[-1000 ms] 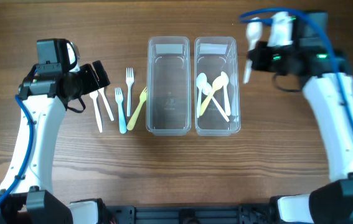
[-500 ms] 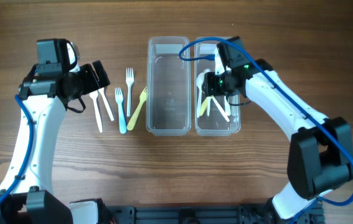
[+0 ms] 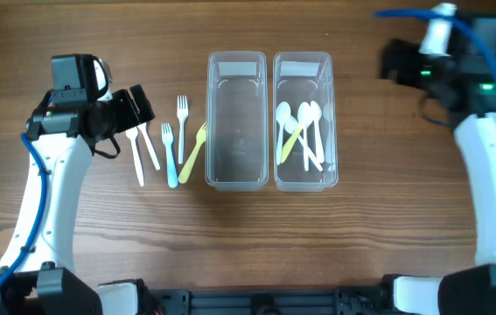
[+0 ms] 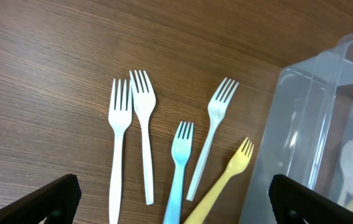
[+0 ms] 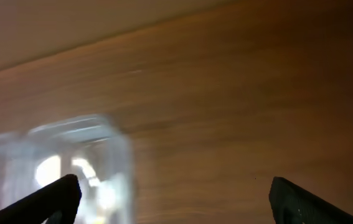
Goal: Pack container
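Two clear containers stand side by side mid-table. The left container (image 3: 236, 175) holds nothing. The right container (image 3: 304, 179) holds several spoons (image 3: 304, 118), white with one yellow. Several forks lie left of the containers: white forks (image 3: 139, 162), a blue fork (image 3: 171, 157) and a yellow fork (image 3: 193, 153). My left gripper (image 3: 136, 107) hovers open over the forks, and the left wrist view shows the blue fork (image 4: 179, 162) and yellow fork (image 4: 229, 177) below my left gripper (image 4: 175, 196). My right gripper (image 3: 396, 59) is open and empty, blurred, back right of the right container (image 5: 76, 162).
Bare wooden table (image 3: 248, 245) lies in front of the containers and around both arms. The left container's corner (image 4: 325, 118) shows at the right edge of the left wrist view, close to the yellow fork.
My right gripper opened over the right container, left a spoon there, and swung back to the far right. The left arm and the forks have not moved.
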